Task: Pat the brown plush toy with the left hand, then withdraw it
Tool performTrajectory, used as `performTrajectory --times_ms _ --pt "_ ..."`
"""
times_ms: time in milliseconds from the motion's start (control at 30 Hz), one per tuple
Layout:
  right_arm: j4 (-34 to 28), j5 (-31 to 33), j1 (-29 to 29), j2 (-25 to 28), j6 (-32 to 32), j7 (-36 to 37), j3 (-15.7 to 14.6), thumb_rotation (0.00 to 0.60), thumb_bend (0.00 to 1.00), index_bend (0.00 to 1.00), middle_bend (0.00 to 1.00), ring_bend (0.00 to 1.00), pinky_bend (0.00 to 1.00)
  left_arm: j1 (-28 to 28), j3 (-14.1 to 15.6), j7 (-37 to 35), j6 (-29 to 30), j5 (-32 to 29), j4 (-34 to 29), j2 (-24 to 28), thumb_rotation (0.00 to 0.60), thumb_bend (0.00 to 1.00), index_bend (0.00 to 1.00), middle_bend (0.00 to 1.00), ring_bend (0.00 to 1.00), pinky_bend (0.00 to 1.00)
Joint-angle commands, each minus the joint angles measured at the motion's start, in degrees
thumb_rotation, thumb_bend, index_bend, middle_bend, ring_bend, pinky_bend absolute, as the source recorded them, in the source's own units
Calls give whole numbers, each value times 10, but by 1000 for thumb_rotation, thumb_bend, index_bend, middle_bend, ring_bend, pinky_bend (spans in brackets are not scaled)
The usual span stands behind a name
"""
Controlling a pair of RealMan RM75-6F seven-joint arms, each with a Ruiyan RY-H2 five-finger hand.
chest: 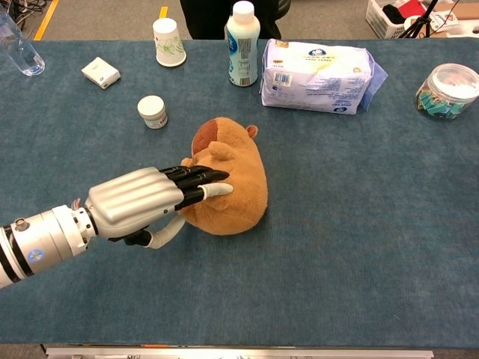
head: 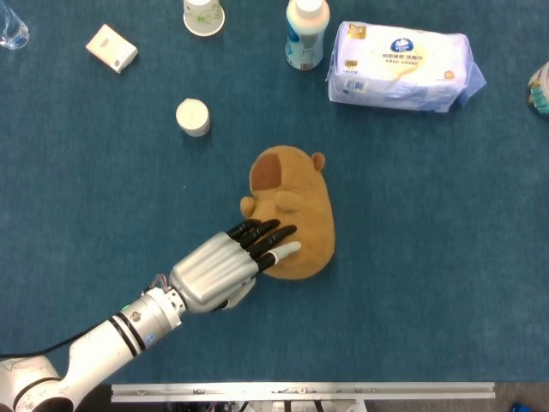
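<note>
Head view coverage is filled by the blue-covered bench [head: 446,283], on which everything rests. Near its far edge a pack of tissues [head: 401,67] is laid flat, with a white bottle [head: 306,33] standing just beside it and a paper cup [head: 204,15] further left. A small white box [head: 111,47] and a small white jar [head: 193,117] are seen toward the left, and a clear jar [chest: 447,90] is visible at the right end in the chest view.

The brown plush toy [head: 293,210] lies near the middle of the bench, well apart from the other items, its darker head patch turned toward the far side. The left hand [head: 225,266] is stretched out from the near left, palm down, with its fingers [head: 266,236] extended side by side over the near-left flank of the toy. Nothing is gripped; the fingers are laid flat, not curled. Whether the fingertips are pressed into the plush or held just above it cannot be told with certainty, though contact is suggested in the chest view. The right hand is not shown in either view.

The patting step is judged to be under way. The withdrawal is judged to be left to do, since the hand is over the toy.
</note>
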Motion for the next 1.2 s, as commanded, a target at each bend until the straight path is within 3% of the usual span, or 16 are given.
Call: performTrajectory --times_ms 33,300,600,967,1033,1200 --pt "0 0 -1 1 2 1 1 600 0 427 363 284 383 6 -12 -16 15 -18 -1 10 600 721 36 0 0 124" --pt "0 0 -5 3 5 -2 -1 600 0 427 365 284 383 40 -47 -34 101 -44 -20 78 600 719 36 0 0 123" --pt "-9 -1 -9 1 1 -23 -5 600 0 428 366 284 383 85 -49 -62 173 -40 -60 157 600 712 39 0 0 123" --pt "-30 -4 -12 2 -7 -57 -10 600 0 428 366 284 383 151 -77 -106 307 -14 -53 179 600 712 120 0 3 145" --pt "-34 -2 -12 3 -11 -63 -12 600 0 428 366 284 383 162 -89 -118 337 -9 -42 172 600 713 167 27 35 198" --pt "-41 6 -10 8 -24 -74 -12 600 0 428 366 283 383 185 -117 -164 401 -6 -4 144 600 712 416 305 262 422"
